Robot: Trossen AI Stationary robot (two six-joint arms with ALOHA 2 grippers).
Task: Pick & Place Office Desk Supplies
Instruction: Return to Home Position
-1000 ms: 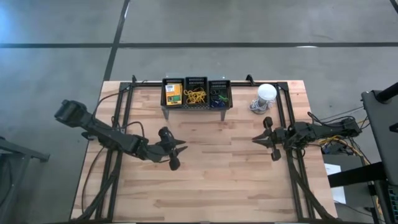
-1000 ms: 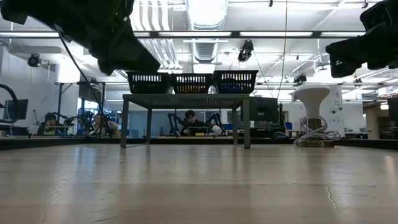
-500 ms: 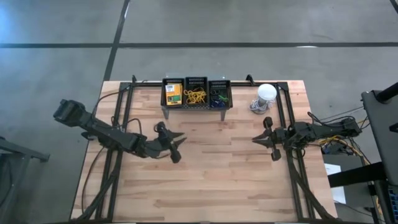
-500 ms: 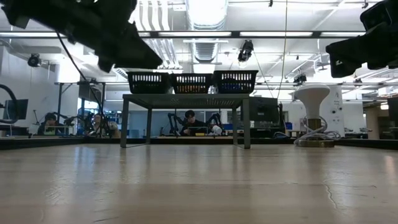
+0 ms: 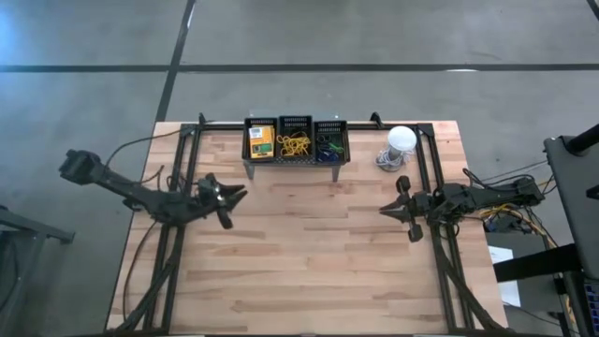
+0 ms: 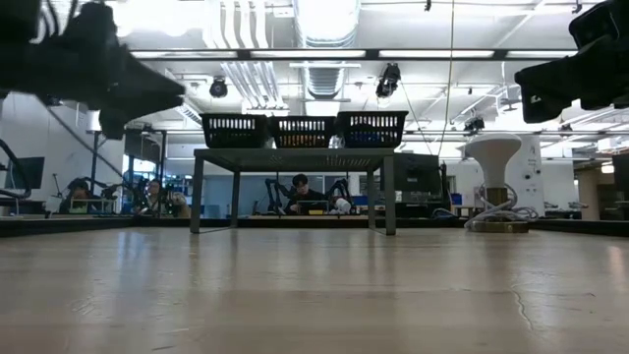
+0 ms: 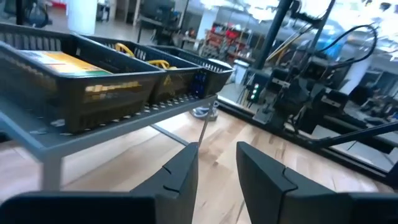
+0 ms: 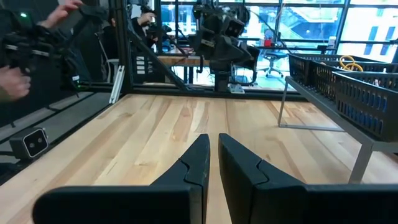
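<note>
Three black baskets stand in a row on a grey shelf [image 5: 296, 161] at the table's far edge. The left basket holds a yellow-and-green crayon box [image 5: 260, 141] [image 7: 59, 61]. Yellow rubber bands [image 5: 294, 143] [image 7: 158, 63] lie in the middle basket, and dark and green small items [image 5: 328, 147] in the right one. My left gripper [image 5: 234, 204] [image 7: 216, 152] hovers open over the table's left part, pointing level at the shelf's near side, nothing between its fingers. My right gripper [image 5: 384, 210] [image 8: 214, 142] hovers shut at the table's right, pointing left.
A white bulb-like object [image 5: 401, 140] [image 6: 494, 157] stands on the table right of the shelf. Bare wood table [image 5: 318, 262] spreads between the two grippers and toward the near edge. People sit at desks in the room behind.
My left gripper has drawn back toward the table's left edge and a little toward the far edge, rising slightly and turning as the arm folded. Its fingers keep the same gap. Nothing on the shelf has moved.
</note>
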